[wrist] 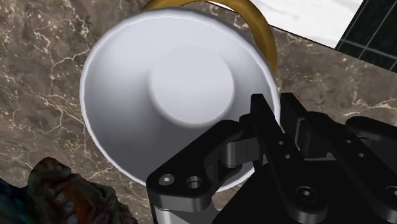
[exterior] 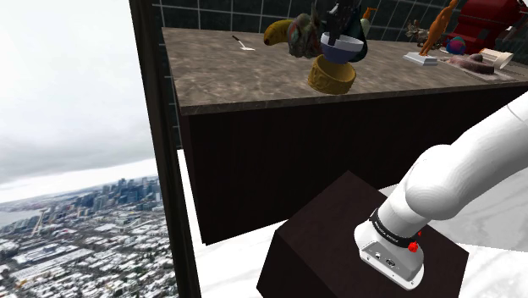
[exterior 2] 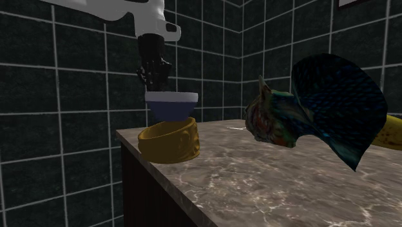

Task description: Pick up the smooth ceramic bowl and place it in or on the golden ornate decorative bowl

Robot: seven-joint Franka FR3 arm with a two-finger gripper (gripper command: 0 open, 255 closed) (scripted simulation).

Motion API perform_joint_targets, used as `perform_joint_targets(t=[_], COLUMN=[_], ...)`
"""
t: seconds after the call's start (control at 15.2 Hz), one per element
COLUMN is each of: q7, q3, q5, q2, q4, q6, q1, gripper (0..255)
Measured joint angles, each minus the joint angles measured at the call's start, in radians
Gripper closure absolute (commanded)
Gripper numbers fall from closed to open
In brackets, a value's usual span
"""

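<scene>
The jaws are clamped on the rim of the white bowl (wrist: 178, 95), gripping it at the bowl's 11 o'clock in the second exterior view. The bowl hangs upright, mouth up, rim level and its axis vertical. The golden bowl (exterior 2: 169, 143) sits at its 6 o'clock, directly below, near the corner of the marble tabletop (exterior 2: 258, 187).

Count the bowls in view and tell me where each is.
2. The pale bowl is clasped by the gripper, just above the golden bowl, which stands on the counter near its edge. The clutter farther along could hide more.
</scene>
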Motion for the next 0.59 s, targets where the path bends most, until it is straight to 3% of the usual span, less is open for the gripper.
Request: perform_joint_targets(t=[0.2, 0.26, 0.59], q7=[0.000, 0.000, 0.000], q3=[0.000, 0.000, 0.000], q5=[0.000, 0.000, 0.000], q2=[-0.001, -0.001, -0.001], q4=[-0.003, -0.003, -0.003], q6=[0.002, 0.002, 0.003], q1=[0.000, 0.000, 0.000], gripper=[255, 0, 0])
